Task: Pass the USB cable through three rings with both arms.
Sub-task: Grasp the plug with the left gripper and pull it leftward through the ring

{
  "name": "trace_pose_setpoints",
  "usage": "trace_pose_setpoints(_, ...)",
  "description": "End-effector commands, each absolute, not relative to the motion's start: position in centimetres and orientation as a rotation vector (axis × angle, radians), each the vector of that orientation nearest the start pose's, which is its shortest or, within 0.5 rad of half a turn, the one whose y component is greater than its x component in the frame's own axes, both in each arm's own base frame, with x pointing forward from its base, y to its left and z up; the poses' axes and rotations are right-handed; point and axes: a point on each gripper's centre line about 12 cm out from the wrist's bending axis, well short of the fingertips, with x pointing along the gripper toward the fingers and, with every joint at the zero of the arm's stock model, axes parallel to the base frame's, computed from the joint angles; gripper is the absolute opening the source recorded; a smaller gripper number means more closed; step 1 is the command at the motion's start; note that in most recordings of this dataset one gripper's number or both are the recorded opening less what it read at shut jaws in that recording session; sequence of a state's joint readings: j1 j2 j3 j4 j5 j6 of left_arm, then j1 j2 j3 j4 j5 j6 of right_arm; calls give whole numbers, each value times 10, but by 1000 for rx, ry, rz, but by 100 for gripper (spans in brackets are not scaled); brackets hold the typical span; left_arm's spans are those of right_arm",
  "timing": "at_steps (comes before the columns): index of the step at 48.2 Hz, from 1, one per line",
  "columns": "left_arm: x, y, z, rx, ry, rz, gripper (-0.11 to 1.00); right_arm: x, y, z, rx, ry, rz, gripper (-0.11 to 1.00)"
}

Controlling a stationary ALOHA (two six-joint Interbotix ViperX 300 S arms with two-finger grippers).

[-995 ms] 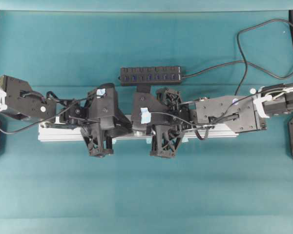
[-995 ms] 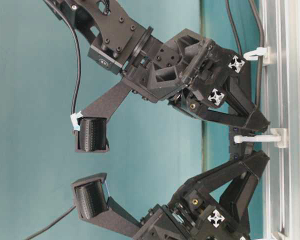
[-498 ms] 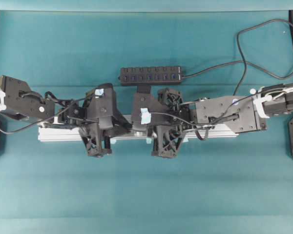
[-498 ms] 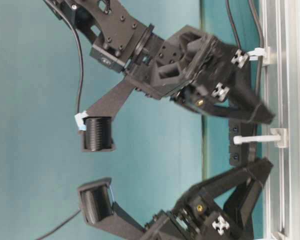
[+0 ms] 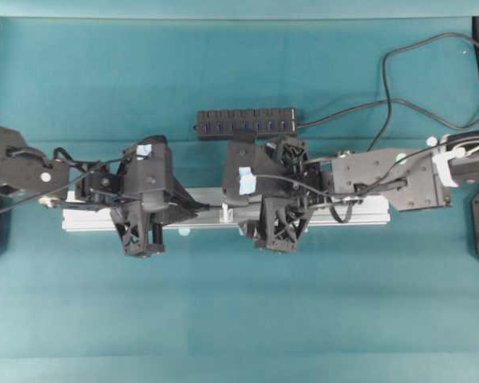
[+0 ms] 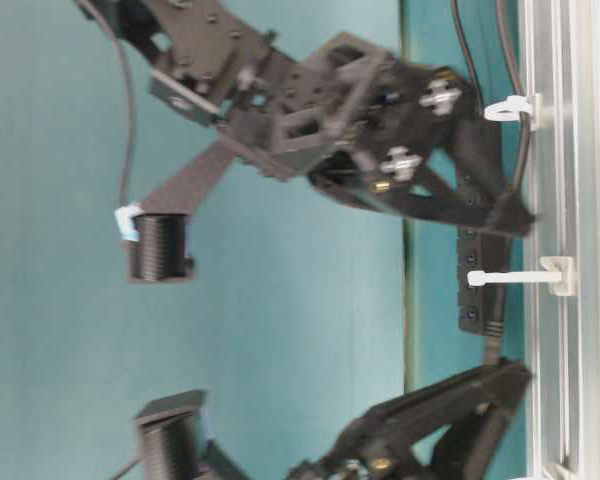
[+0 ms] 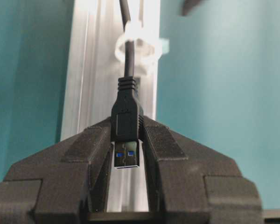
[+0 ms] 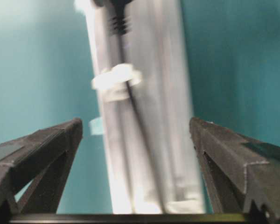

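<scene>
The USB cable's black plug (image 7: 127, 133) sits pinched between the fingers of my left gripper (image 7: 127, 140), metal tip toward the camera. Behind the plug the cord (image 7: 129, 65) runs through a whitish ring (image 7: 133, 44) on the aluminium rail (image 7: 91, 70). That ring (image 5: 226, 214) stands between my left gripper (image 5: 142, 211) and my right gripper (image 5: 283, 209). My right gripper (image 8: 135, 135) is open wide astride the rail, holding nothing. The cord (image 8: 130, 100) lies along the rail below it and passes through the ring (image 8: 115, 79). Two rings (image 6: 510, 107) (image 6: 520, 277) show at table level.
A black USB hub (image 5: 246, 124) with blue ports lies behind the rail (image 5: 351, 215). Its cord loops over the table at the back right (image 5: 399, 80). A pale blue tape tab (image 5: 182, 232) sticks to the cloth in front of the rail.
My right gripper's jaws have sprung wide open and that arm has shifted a little right. My left gripper has moved left along the rail with the plug in it.
</scene>
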State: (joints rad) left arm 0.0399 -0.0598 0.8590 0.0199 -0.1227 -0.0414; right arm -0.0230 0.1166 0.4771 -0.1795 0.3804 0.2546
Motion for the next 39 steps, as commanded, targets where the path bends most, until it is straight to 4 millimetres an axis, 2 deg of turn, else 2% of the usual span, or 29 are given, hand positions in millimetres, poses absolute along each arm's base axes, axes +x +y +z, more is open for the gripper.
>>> trace_pose_setpoints(1, 344, 11, 157, -29, 632, 35, 22, 416, -17, 173, 68, 904, -125, 86)
trace_pose_setpoints(11, 337, 10, 173, -23, 620, 31, 22, 427, -17, 181, 71, 873, -123, 85)
trace_pose_setpoints(26, 328, 9, 179, 56, 674, 4, 22, 440, -19, 192, 72, 814, -119, 84)
trace_pose_setpoints(39, 333, 9, 186, 99, 653, -9, 22, 449, -18, 192, 74, 786, -112, 72)
